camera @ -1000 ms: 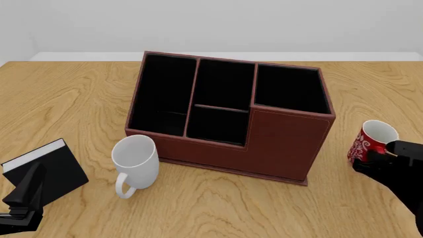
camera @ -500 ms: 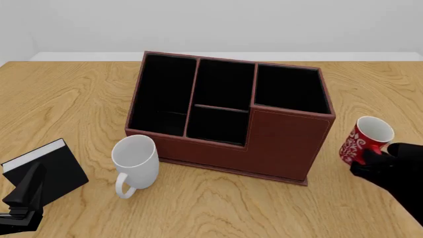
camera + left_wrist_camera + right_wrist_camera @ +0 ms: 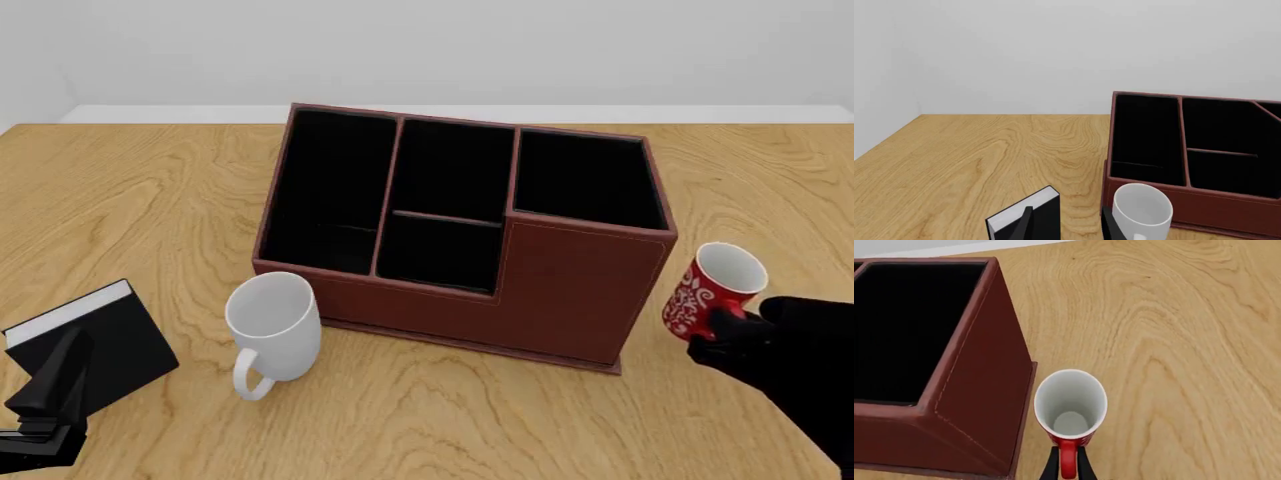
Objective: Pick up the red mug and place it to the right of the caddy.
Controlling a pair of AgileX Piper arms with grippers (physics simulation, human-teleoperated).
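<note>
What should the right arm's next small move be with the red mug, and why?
Probably lower it and let go: the right hand grips the red mug by its handle, already close beside the caddy's right wall, seemingly slightly tilted above the table.

The caddy (image 3: 461,240) stands mid-bench (image 3: 160,190). The red mug (image 3: 705,292) is held just beside the caddy's right wall, near its front corner. A white mug (image 3: 274,325) stands at the caddy's front left, with a book-like box (image 3: 100,340) further left, apart from it.
</note>
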